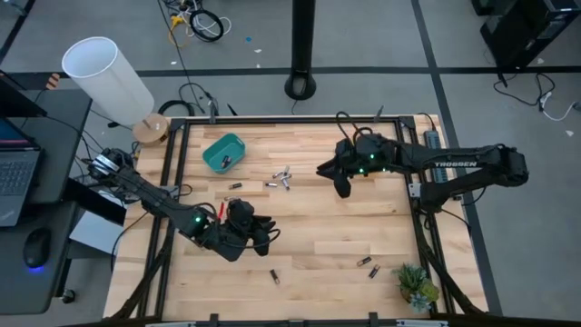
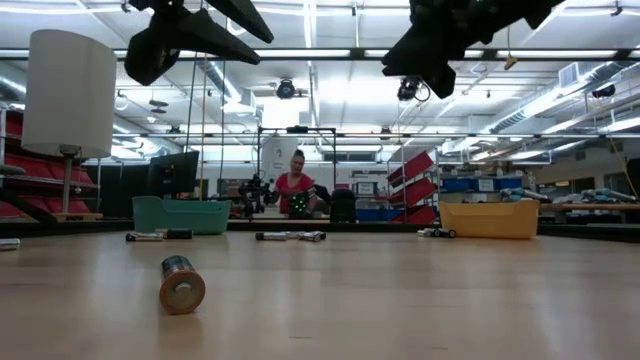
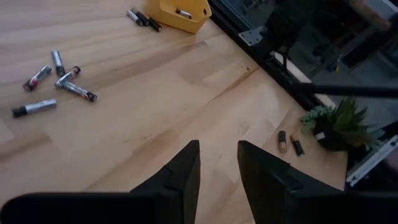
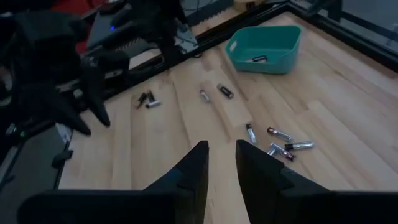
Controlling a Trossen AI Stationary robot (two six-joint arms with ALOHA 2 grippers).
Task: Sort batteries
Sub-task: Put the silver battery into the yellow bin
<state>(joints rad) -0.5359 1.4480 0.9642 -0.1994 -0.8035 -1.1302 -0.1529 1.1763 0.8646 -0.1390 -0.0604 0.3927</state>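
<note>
Small silvery and dark batteries lie scattered on the wooden table: a cluster (image 1: 282,178) (image 3: 59,78) (image 4: 280,140) mid-table, a pair (image 1: 369,265) (image 3: 289,143) near the front right, and one (image 1: 271,274) (image 2: 182,285) near the front edge. The teal bin (image 1: 224,152) (image 4: 266,46) holds a battery (image 4: 260,59). The orange bin (image 3: 177,12) (image 2: 488,218) holds one too, with more batteries (image 3: 143,17) beside it. My left gripper (image 1: 268,232) (image 3: 217,149) hovers open above the table's near left part. My right gripper (image 1: 329,173) (image 4: 222,149) hangs open, high above the table right of the cluster. Both are empty.
A small potted plant (image 1: 416,286) (image 3: 339,124) stands at the front right corner. A white lamp (image 1: 109,82) stands off the far left corner. A black frame rail (image 1: 300,119) runs around the table. The battery cluster lies between the two arms.
</note>
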